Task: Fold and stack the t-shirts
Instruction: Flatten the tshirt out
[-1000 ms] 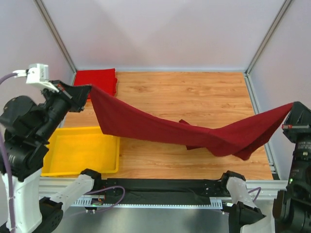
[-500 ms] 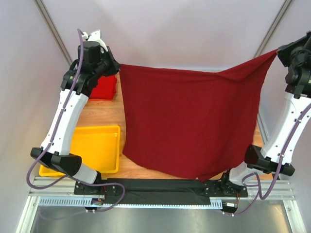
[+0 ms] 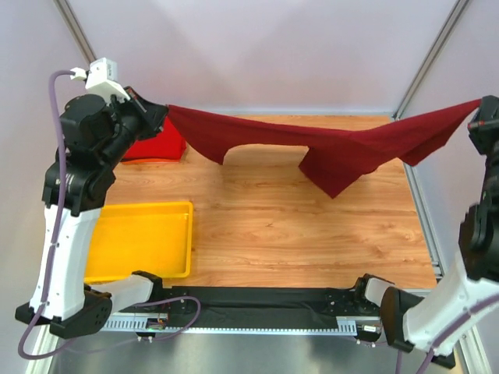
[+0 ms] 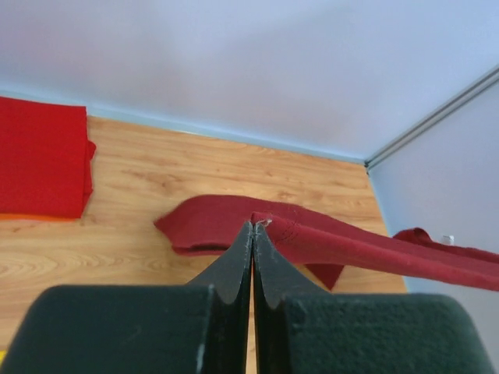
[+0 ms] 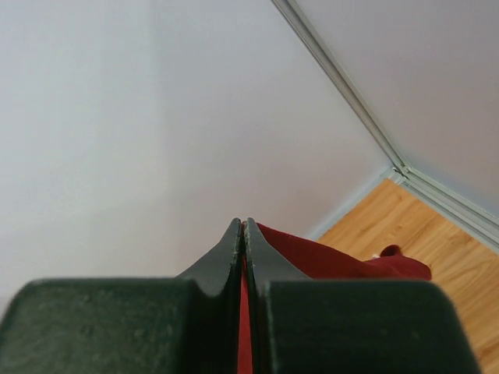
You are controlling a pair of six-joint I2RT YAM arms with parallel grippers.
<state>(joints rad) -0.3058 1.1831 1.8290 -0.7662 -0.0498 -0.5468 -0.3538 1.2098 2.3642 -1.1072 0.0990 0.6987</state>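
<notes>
A: Where is the maroon shirt (image 3: 327,152)?
B: Strung between the claws, over the counter (image 3: 312,226). The left claw (image 3: 158,113) and right claw (image 3: 477,118) each pinch one end of it.
A: What could go wrong?
B: A thin pinch may slip under the pull. The sagging middle could land bunched. The drooping cloth might also drag the folded red shirt (image 3: 160,146) just below the left claw.

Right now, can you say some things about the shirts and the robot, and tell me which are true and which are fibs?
1. The left gripper and right gripper both pinch the dark shirt. True.
2. The dark shirt lies flat. False: it hangs stretched between the grippers.
3. The red shirt is in the tray. False: it sits folded on the table, behind the tray.
4. The tray is yellow. True.
</notes>
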